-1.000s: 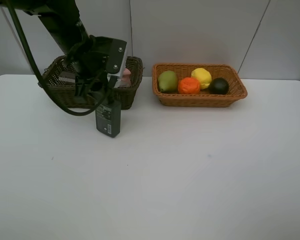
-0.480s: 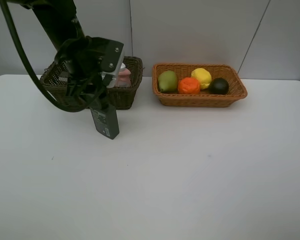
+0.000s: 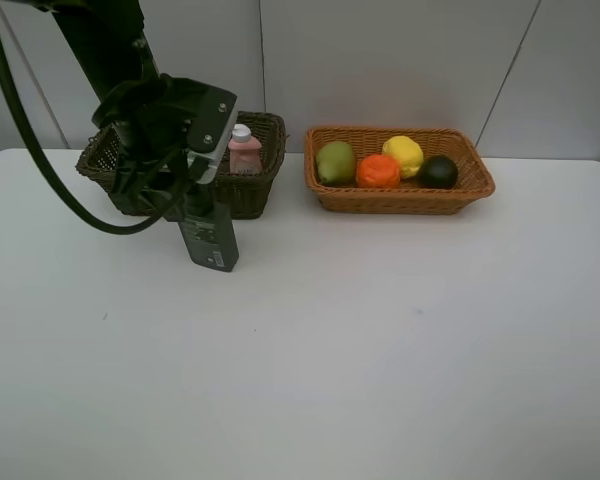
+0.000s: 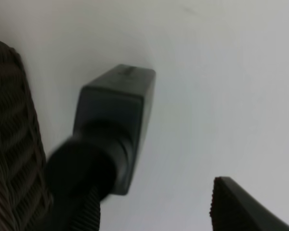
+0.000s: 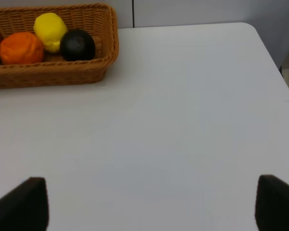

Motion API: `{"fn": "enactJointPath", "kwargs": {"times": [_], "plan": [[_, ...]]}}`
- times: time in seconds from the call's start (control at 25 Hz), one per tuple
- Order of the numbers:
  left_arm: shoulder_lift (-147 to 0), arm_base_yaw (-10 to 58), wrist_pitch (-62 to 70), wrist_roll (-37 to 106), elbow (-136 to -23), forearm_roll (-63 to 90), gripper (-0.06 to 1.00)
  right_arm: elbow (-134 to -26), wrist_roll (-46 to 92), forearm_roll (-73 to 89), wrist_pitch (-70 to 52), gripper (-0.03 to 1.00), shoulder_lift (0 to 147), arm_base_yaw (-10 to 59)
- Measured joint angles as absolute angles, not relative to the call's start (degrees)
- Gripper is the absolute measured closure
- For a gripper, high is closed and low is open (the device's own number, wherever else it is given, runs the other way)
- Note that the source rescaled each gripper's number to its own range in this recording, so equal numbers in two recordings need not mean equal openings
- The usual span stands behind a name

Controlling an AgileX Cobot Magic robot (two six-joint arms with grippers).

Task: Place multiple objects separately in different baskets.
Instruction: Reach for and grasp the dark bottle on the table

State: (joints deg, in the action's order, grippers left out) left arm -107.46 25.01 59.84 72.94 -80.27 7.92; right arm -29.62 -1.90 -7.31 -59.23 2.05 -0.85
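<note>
White table (image 3: 380, 350): pink bottle (image 3: 244, 150) upright in dark basket (image 3: 265, 185) (cap up); right hand (image 5: 149, 207) spread.

The surface (image 3: 380, 340) is plain white, unmarked but for a faint speck or two. The shallower basket (image 3: 475, 185) is a light orange-tan wicker with a fine, regular weave; in it lie a yellow-green pear (image 3: 335, 162), a bright orange (image 3: 378, 171), a clear yellow lemon (image 3: 404, 155) and a dark green round fruit (image 3: 438, 172) – almost black in the shade. The deeper basket (image 3: 248, 190) is dark brown-green, its weave coarser and more open. Inside it a small pink bottle (image 3: 244, 152) shows a white cap. The left arm (image 3: 160, 125) is black but for a pale silver-grey part at the gripper, with a dark grey block bearing a small pale label. Behind, the wall panels are pale grey.
</note>
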Motion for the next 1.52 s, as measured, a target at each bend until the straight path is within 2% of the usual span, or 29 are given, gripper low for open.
{"fn": "enactJointPath", "kwargs": {"times": [1.0,1.28,1.52], "plan": [[-107.4,24.6,52.9,71.6,-80.2,10.9,0.27,-29.6,-1.9,-7.3,-59.2,0.09,2.0,-0.8],[-107.4,24.6,52.4,68.3,-80.2,11.1,0.19,-29.6,-1.9,-7.3,-59.2,0.09,2.0,-0.8],[-107.4,24.6,50.7,67.2,-80.2,11.3,0.18,-29.6,-1.9,-7.3,-59.2,0.09,2.0,-0.8]]}}
